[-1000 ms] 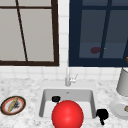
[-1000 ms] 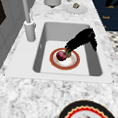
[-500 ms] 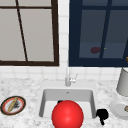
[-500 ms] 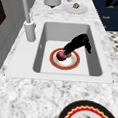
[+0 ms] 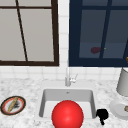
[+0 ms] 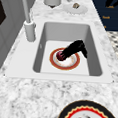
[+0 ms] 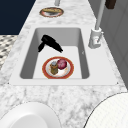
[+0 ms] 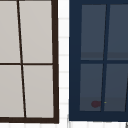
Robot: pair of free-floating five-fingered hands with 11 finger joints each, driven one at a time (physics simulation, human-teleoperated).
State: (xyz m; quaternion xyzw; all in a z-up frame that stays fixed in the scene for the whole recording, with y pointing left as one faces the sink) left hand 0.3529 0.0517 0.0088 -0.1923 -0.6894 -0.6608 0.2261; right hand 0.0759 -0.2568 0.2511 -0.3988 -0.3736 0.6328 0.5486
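hand point(image 6: 75, 48): in sink point(image 6: 95, 47) | fingers point(image 6: 64, 53) short of dark red ball point(image 6: 60, 55) | ball on red-rimmed plate point(image 6: 74, 64)

One sink point(image 6: 95, 47) holds one red-rimmed plate point(image 7: 58, 67), carrying two bits of food: one dark red ball point(image 7: 62, 63) and one brownish lump point(image 7: 53, 68). The counter point(image 5: 30, 86) bears two more plates, one patterned point(image 5: 13, 105) near its left edge and one white point(image 5: 119, 108) near its right (a small morsel point(image 6: 76, 5) sits on it), plus one grey pot point(image 5: 123, 82) and one tap point(image 5: 68, 77).
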